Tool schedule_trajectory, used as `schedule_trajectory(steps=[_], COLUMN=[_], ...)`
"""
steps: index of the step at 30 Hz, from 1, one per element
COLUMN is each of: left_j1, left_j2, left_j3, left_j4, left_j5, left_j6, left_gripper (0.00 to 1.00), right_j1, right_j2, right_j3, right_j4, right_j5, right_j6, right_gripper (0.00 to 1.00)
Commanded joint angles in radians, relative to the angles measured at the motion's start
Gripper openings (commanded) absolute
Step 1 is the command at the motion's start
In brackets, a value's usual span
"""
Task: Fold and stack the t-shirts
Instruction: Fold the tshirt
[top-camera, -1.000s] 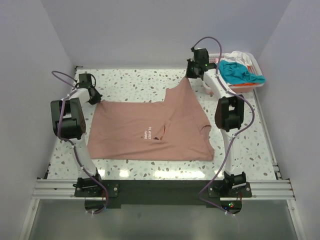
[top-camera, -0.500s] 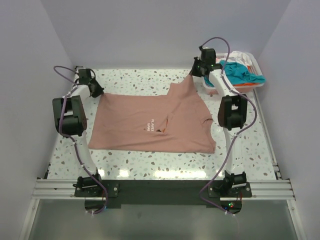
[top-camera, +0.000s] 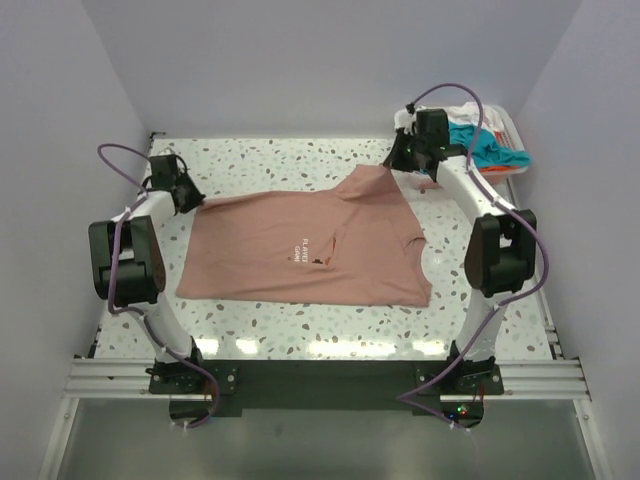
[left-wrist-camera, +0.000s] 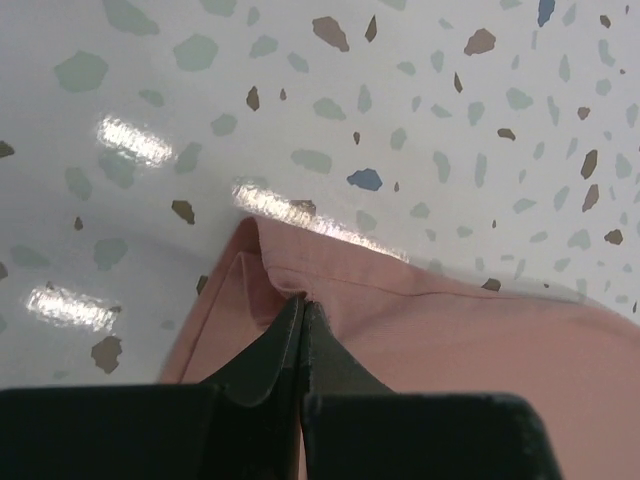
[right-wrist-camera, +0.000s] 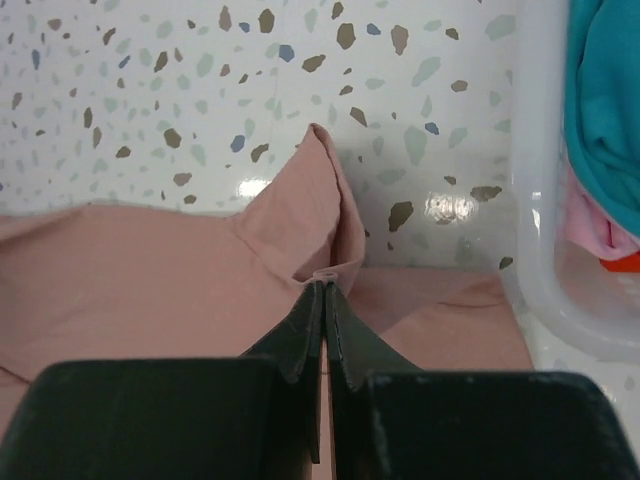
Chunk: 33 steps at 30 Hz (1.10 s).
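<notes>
Top external: pink tee (top-camera: 305, 255) flat on bench (top-camera: 290, 160). L tool (left-wrist-camera: 302, 302) clamped shut on far-left corner, R tool (right-wrist-camera: 325, 290) clamped on far-right peak. Risks losing thin pinches w/ uneven pull; may bunch cloth, skew fold, snag basket (top-camera: 516, 132).

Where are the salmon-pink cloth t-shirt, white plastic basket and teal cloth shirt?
Salmon-pink cloth t-shirt (top-camera: 260, 255): top view, its flat body.
White plastic basket (right-wrist-camera: 540, 160): right wrist view, its near wall.
Teal cloth shirt (right-wrist-camera: 605, 90): right wrist view, its bunched middle.
</notes>
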Motion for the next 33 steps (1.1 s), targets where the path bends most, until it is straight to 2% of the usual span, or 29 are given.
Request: schedule_trajectory(steps=[1, 8, 17, 26, 33], left_j1=[0.010, 0.008, 0.010, 0.042, 0.042], left_j2=[-0.082, -0.179, -0.345, -0.440, -0.477], left_j3=[-0.056, -0.168, -0.311, -0.412, -0.460], left_j4=[0.021, 0.001, -0.021, -0.039, -0.036], left_j5=[-0.053, -0.105, -0.182, -0.185, -0.178], left_j6=[0.051, 0.065, 0.073, 0.070, 0.070], left_gripper=[0.00, 0.00, 0.00, 0.00, 0.00], right_j1=[0.009, 0.018, 0.029, 0.032, 0.032], right_j2=[-0.129, -0.342, -0.606, -0.755, -0.809], right_j3=[-0.091, -0.347, -0.583, -0.738, -0.769], right_j4=[0.041, 0.022, -0.031, -0.083, -0.135], right_j5=[-0.024, -0.010, -0.004, 0.045, 0.068], right_j6=[-0.021, -0.013, -0.001, 0.005, 0.005], right_gripper=[0.00, 0.00, 0.00, 0.00, 0.00])
